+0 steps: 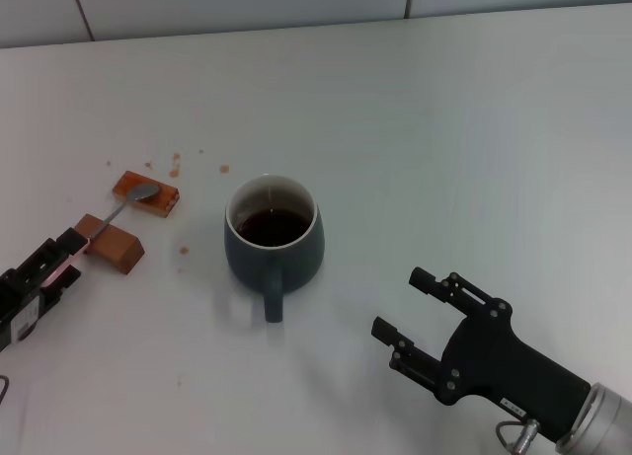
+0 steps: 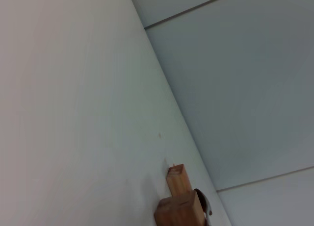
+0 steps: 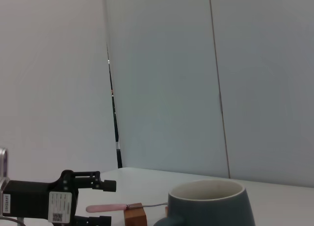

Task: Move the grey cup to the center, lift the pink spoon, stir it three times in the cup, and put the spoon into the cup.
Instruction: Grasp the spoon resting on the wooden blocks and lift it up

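Observation:
The grey cup (image 1: 274, 240) stands mid-table with dark liquid inside and its handle (image 1: 274, 305) pointing toward me; it also shows in the right wrist view (image 3: 211, 206). The pink spoon (image 1: 117, 213) lies across two brown blocks, its silver bowl on the far one and its pink handle (image 3: 105, 207) reaching toward the left gripper. My left gripper (image 1: 71, 256) sits at the table's left with its jaws apart on either side of the pink handle, as the right wrist view (image 3: 100, 202) shows. My right gripper (image 1: 403, 302) is open and empty, to the front right of the cup.
An orange-brown block (image 1: 148, 195) and a brown block (image 1: 115, 244) lie left of the cup; both show in the left wrist view (image 2: 179, 206). Small crumbs (image 1: 176, 169) are scattered beyond them. The wall runs along the table's far edge.

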